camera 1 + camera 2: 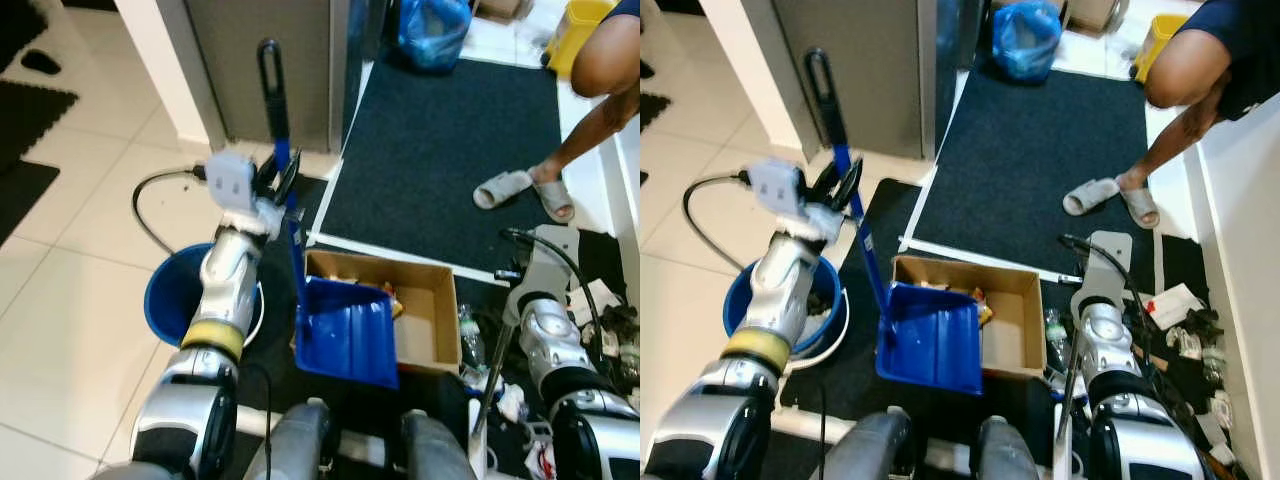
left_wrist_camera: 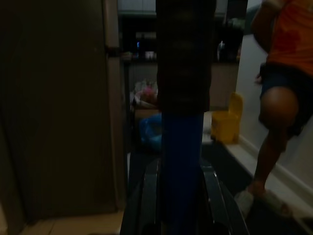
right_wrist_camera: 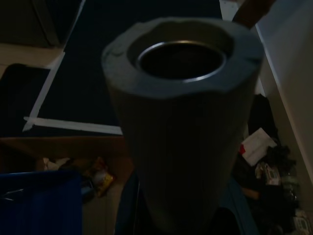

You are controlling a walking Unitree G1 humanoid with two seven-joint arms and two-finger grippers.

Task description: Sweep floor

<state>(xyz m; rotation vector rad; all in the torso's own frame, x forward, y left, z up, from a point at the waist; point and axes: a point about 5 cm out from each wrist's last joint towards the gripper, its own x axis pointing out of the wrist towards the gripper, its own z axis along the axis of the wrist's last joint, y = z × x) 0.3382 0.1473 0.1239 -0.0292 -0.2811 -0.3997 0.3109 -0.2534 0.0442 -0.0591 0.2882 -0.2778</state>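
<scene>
Left hand (image 1: pixel 278 178) is clamping the dustpan (image 1: pixel 345 330) handle over the cardboard box (image 1: pixel 420 300); the pan is empty. The right hand is gripping a pole.

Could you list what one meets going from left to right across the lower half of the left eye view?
Blue bucket → left arm → blue dustpan → cardboard box → right arm → scattered litter by the wall.
</scene>
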